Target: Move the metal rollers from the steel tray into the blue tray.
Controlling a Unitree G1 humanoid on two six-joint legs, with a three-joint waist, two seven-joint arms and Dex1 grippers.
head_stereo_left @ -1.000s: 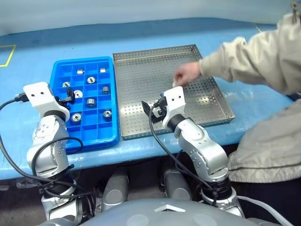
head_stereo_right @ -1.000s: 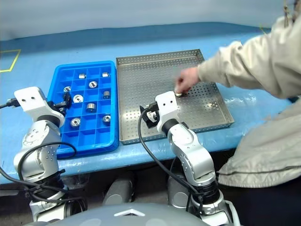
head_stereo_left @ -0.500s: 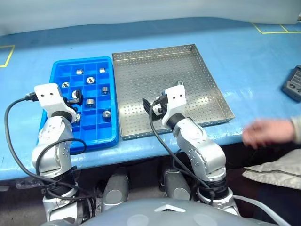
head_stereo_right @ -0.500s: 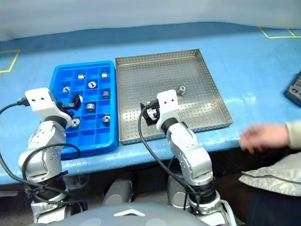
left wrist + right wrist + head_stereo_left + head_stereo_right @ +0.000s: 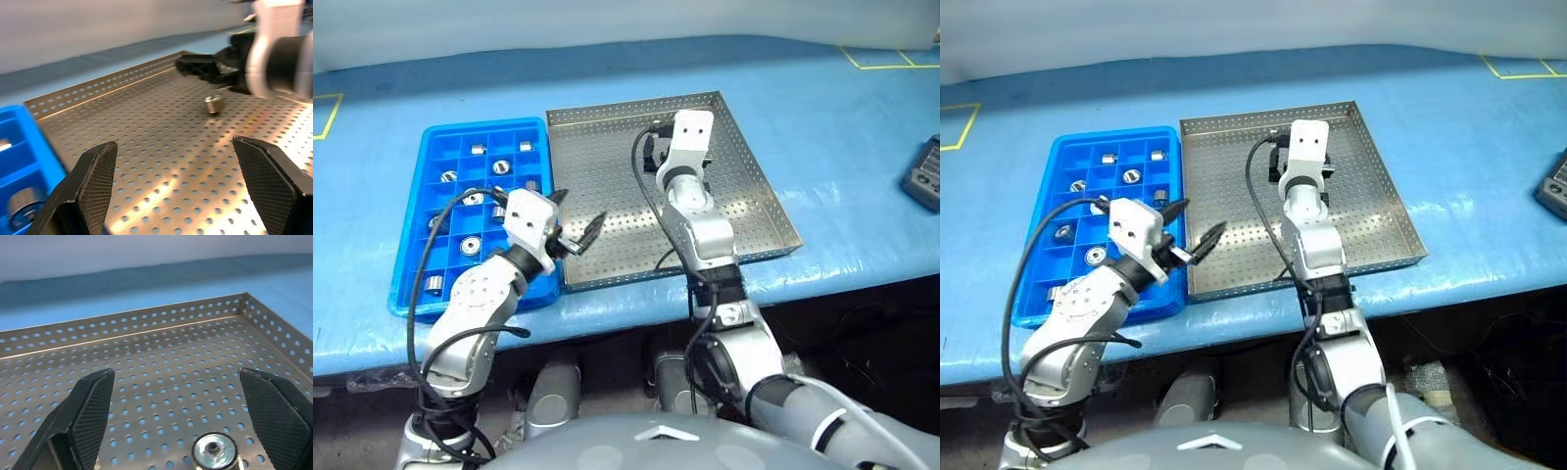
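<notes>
1. Both arms have swung since the earlier frames; the person's hand has gone.
2. Your right gripper [image 5: 171, 426] hangs over the grey perforated steel tray [image 5: 607, 147], jaws spread wide and empty, bracketing the one shiny metal roller [image 5: 213, 450], probably lined up to pick it.
3. Your left gripper [image 5: 186, 186], also agape and empty, waits at the tray's near-left edge.
4. Other rollers already sit in the blue plastic compartment tray [image 5: 421, 186].

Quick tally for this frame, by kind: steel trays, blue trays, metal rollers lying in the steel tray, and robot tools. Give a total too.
steel tray: 1
blue tray: 1
metal roller in the steel tray: 1
tools: 2, the left tool and the right tool, both open
Total: 5
</notes>
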